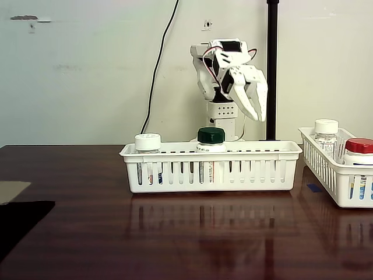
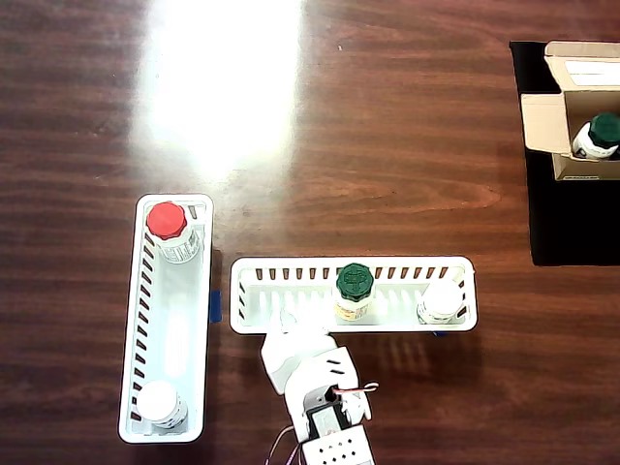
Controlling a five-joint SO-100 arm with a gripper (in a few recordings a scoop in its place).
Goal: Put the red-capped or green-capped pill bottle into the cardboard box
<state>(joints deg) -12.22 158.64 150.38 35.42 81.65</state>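
1. White basket (image 1: 210, 169) at centre of fixed view, holding green-capped pill bottle (image 1: 210, 146) and white-capped bottle (image 1: 148, 150).
2. Gripper (image 1: 256, 105) raised at 1 o'clock of green cap, empty, jaws slightly parted.
3. Cardboard box (image 2: 572, 108) at 2 o'clock overhead, containing a second green-capped bottle (image 2: 598, 136).
4. Red-capped pill bottle (image 2: 171, 231) in side basket (image 2: 136, 320).

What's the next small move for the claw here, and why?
Probably swing the claw across the overhead view toward the green-capped bottle and line up above its cap. The claw hangs raised and holding nothing over the near basket, off to one side of that bottle, and the cardboard box already holds one green-capped bottle.
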